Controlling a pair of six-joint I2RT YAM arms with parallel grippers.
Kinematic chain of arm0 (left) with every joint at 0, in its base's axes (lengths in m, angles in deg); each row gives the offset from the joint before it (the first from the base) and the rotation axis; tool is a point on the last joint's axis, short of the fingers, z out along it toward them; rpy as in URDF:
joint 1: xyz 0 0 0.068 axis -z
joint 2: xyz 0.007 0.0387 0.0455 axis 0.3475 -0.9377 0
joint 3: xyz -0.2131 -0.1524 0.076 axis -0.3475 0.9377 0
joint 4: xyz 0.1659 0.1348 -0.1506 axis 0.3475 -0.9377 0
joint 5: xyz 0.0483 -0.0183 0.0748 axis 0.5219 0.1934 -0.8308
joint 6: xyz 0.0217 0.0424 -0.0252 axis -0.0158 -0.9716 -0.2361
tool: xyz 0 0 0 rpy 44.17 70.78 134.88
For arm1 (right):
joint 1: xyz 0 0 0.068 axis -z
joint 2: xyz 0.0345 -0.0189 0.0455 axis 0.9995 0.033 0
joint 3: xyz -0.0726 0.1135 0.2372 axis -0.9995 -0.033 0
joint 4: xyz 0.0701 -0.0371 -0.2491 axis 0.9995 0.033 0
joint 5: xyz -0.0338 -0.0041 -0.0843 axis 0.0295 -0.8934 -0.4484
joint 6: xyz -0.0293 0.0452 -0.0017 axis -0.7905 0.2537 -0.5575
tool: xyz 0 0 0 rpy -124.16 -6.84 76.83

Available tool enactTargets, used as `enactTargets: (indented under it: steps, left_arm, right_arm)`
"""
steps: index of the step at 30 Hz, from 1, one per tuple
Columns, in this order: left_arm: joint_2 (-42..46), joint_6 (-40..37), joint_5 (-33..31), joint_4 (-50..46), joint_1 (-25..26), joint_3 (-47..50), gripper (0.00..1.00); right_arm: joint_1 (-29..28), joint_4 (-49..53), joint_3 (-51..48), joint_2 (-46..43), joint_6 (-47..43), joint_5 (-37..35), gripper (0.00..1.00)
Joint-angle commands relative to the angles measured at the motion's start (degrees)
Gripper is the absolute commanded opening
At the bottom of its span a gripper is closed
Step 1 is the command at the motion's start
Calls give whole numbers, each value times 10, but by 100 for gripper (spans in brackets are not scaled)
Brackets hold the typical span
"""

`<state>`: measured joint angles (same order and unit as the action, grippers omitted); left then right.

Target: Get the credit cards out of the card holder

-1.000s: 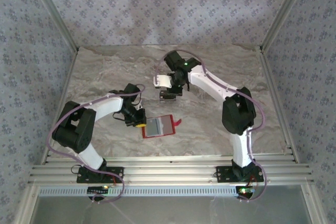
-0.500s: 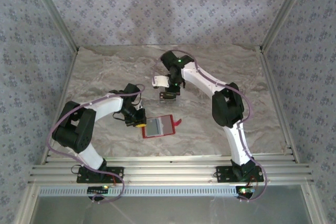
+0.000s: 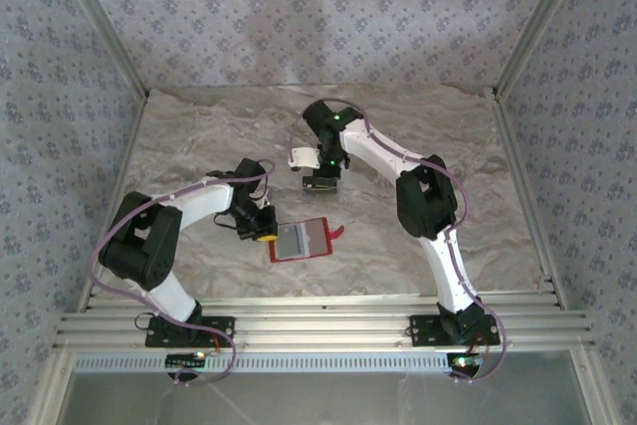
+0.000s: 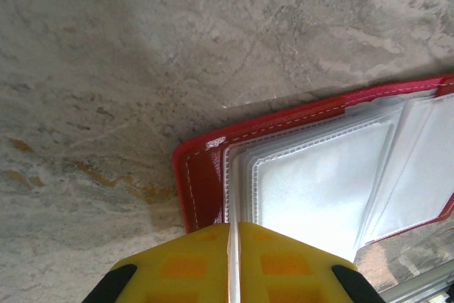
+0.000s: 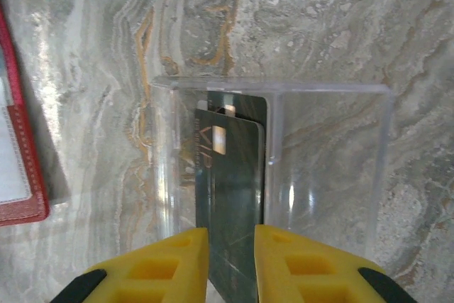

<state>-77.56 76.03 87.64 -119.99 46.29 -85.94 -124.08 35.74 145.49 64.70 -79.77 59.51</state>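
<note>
Credit card [image 5: 230,196], dark with VIP print, stands released between the right gripper's parted fingers, on the far side of the card holder [image 3: 301,240]. Its long axis points down into a clear box [image 5: 333,154]. The left gripper [image 4: 233,246], clamped on the card holder's left edge, is nearer to it.

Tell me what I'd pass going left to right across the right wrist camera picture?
The red card holder → one yellow finger → the dark credit card → the other yellow finger.
</note>
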Motion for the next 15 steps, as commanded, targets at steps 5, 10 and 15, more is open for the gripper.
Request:
enactTargets:
  steps: [5, 10, 15]
  left_arm:
    - [8, 6, 8, -9, -3, 1, 12]
    - [10, 6, 7, -7, -3, 1, 11]
    - [10, 6, 8, -5, -3, -2, 9]
  right_arm:
    - [3, -56, -13, -65, -5, -52, 25]
    - [-7, -110, -71, -121, 43, -60, 25]
    - [-21, -166, -126, -178, 213, -55, 26]
